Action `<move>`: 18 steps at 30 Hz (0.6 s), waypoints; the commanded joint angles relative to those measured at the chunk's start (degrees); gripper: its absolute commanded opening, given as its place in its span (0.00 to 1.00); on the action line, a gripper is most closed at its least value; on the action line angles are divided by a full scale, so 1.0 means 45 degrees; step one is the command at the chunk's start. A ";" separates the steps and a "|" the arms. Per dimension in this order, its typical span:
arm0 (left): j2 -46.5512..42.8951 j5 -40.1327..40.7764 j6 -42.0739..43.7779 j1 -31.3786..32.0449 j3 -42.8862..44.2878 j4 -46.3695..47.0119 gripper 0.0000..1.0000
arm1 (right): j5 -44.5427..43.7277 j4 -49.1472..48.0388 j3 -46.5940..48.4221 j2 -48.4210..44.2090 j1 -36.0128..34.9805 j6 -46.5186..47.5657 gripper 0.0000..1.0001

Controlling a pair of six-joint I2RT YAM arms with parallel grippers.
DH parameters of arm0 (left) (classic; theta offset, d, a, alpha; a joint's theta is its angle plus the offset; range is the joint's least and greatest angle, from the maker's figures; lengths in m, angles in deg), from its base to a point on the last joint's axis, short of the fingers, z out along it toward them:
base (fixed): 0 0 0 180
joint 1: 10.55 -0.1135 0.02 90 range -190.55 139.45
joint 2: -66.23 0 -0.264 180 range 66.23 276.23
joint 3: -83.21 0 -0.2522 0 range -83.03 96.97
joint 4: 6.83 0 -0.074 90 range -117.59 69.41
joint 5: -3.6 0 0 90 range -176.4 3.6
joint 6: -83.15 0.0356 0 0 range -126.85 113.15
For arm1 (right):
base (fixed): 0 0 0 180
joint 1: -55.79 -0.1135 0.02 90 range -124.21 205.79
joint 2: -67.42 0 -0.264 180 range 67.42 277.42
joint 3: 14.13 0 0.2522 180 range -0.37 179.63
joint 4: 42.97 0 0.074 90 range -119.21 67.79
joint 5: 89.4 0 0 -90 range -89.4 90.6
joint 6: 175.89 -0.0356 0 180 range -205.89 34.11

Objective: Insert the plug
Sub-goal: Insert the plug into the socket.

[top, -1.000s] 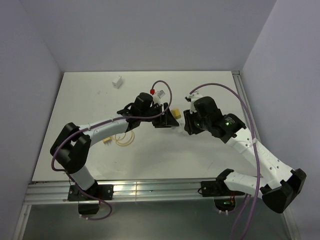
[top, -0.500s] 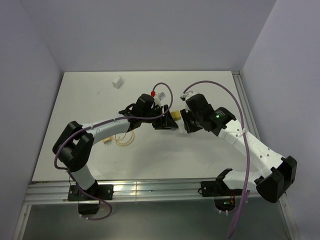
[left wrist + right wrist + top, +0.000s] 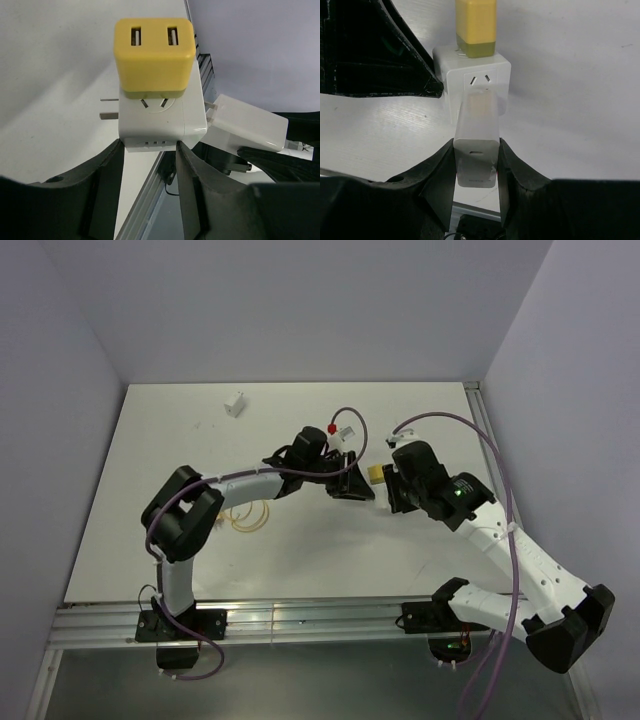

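My left gripper is shut on a white socket cube, held well above the table. A yellow plug sits in one face of the cube. The cube's own metal prongs stick out on its far side. My right gripper is shut on a white charger plug. The plug's nose is against the cube's side socket. In the left wrist view a short piece of prong shows between plug and cube.
A small white block lies at the back left of the white table. A yellow loop and a small connector lie under the left arm. A metal rail runs along the table's right edge.
Both grippers and the cube with its yellow plug have shifted to the right. The left arm has stretched out further, and the right gripper has moved along to the right with the charger.
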 commanded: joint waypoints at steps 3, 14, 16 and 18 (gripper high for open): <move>0.0598 -0.1833 -0.0902 0.0660 0.1599 0.3055 0.00 | 0.1547 -0.1601 -0.0721 0.0115 -0.0141 -0.0685 0.00; 0.2025 -0.1814 -0.0785 0.0855 0.2342 0.2841 0.00 | 0.1860 -0.2208 -0.1406 0.0310 0.0230 -0.0881 0.00; 0.2141 -0.1736 -0.0766 0.0894 0.2322 0.2842 0.00 | 0.2035 -0.2442 -0.1621 0.0389 0.0328 -0.0900 0.00; 0.2181 -0.1678 -0.0649 0.0875 0.2283 0.2744 0.00 | 0.2172 -0.2774 -0.1894 0.0447 0.0484 -0.0920 0.00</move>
